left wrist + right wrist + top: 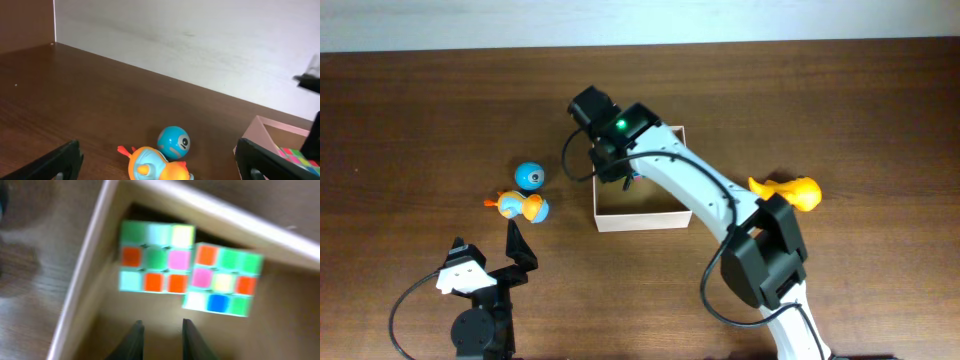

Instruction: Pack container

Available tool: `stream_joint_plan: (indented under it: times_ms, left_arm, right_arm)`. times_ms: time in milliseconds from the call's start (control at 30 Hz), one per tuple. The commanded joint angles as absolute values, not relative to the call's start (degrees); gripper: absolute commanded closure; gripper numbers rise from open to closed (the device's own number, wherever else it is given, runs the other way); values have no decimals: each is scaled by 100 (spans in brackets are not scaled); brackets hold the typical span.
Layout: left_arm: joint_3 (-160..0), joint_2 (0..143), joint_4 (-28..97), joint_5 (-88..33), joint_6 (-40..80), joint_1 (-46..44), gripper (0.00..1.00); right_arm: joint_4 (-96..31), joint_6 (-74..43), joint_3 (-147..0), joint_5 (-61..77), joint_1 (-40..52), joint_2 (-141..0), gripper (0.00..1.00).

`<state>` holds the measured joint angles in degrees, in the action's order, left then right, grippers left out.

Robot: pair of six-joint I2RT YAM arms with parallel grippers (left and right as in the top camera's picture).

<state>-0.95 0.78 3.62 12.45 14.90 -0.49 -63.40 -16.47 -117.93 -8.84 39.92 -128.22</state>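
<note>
The dark brown table had a smooth, faintly sheened wood-grain surface. The square shallow container showed thin white walls and a matt tan cardboard floor. The round blue ball toy and the orange-and-blue duck toy looked like glossy plastic.

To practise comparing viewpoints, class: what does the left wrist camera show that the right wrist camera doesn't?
Only left wrist: the blue ball and the orange-and-blue duck toy on the table. Only right wrist: the right gripper, partly open over the floor of the container. Both: the container and colourful puzzle cubes inside it.
</note>
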Motion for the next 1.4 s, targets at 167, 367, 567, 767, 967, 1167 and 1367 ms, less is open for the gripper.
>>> stream_joint_plan:
  times_ms: [167,367,567,767,967,1167,1367]
  left_arm:
    - [-56,34,349,1286,1400,-21,1]
    - [-56,34,349,1284,1402,-21,1]
    - [-56,34,349,1284,1402,-21,1]
    - [-56,34,349,1284,1402,-21,1]
    - [-56,34,349,1284,1402,-21,1]
    - [-56,34,349,1284,1402,-21,1]
    - [-56,34,349,1284,1402,-21,1]
  right_arm:
    - [-6431,-1525,-11904,-1509,3225,-12693,80]
    - [-6423,-1374,-11786,-1420,2950,-12717,80]
    - [-6187,-1376,-11408,-1302,2961,-12724,80]
    - [-5905,-1380,-10945,-1262,2958,-12728,81]
    - [-5686,-1380,-10739,-1236,2958,-12739,81]
    - [-5546,-1378,-10595,-1083,2958,-12798,81]
    - [-5524,-1378,-10595,-1048,2958,-12805,80]
